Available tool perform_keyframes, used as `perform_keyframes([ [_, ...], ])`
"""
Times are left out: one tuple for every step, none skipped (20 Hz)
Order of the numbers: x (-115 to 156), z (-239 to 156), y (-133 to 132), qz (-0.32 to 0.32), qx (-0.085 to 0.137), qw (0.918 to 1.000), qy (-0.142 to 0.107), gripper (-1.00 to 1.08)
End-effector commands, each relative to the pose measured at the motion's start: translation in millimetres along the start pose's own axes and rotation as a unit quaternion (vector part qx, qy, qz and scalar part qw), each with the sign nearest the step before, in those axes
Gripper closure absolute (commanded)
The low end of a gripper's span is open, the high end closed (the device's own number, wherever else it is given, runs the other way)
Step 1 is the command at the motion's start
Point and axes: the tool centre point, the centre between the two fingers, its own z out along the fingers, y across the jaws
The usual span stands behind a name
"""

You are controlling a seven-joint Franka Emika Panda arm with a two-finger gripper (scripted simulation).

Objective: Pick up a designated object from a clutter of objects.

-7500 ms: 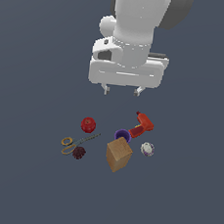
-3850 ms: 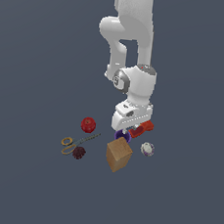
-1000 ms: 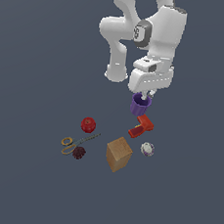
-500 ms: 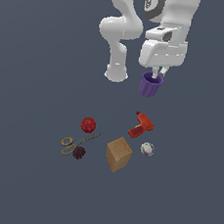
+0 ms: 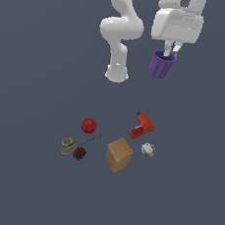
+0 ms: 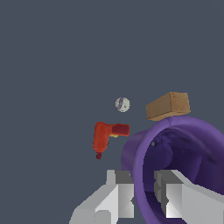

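The purple cup [image 5: 162,65] hangs high above the floor, slightly tilted, with my gripper [image 5: 170,48] shut on its rim. In the wrist view the cup [image 6: 183,148] fills the near corner, one finger [image 6: 124,197] outside the wall and the other inside. The rest of the clutter lies far below: red drill [image 5: 142,125], tan wooden block [image 5: 119,155], red apple [image 5: 88,125], yellow-handled scissors [image 5: 76,142], small white ball [image 5: 148,149] and dark red fuzzy ball [image 5: 78,153].
The arm's white base [image 5: 116,74] stands on the dark grey floor behind the clutter. The wrist view also shows the drill [image 6: 105,135], the white ball [image 6: 122,104] and the wooden block [image 6: 168,106] beneath the cup.
The gripper has risen with the purple cup to well above the floor and toward the exterior view's right. The other items have stayed put.
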Motion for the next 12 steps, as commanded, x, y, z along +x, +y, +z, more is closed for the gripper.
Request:
perform_keyframes([
  [1,-15,-3,0.0,0.0,1.0,0.0,1.08],
  [1,-20,-4,0.0,0.0,1.0,0.0,1.08],
  [2,-25,-5,0.001,-0.001,1.0,0.0,1.08],
  [2,-28,-6,0.001,-0.001,1.0,0.0,1.08],
  [3,-32,-6,0.001,-0.001,1.0,0.0,1.08],
  [3,-35,-7,0.001,-0.001,1.0,0.0,1.08],
  [4,-37,-7,0.001,-0.001,1.0,0.0,1.08],
  [4,-39,-8,0.001,-0.001,1.0,0.0,1.08],
  [4,-41,-8,0.001,-0.001,1.0,0.0,1.08],
  [4,-42,-8,0.001,-0.001,1.0,0.0,1.08],
  [5,-43,-8,0.001,-0.001,1.0,0.0,1.08],
  [5,-43,-8,0.001,-0.001,1.0,0.0,1.08],
])
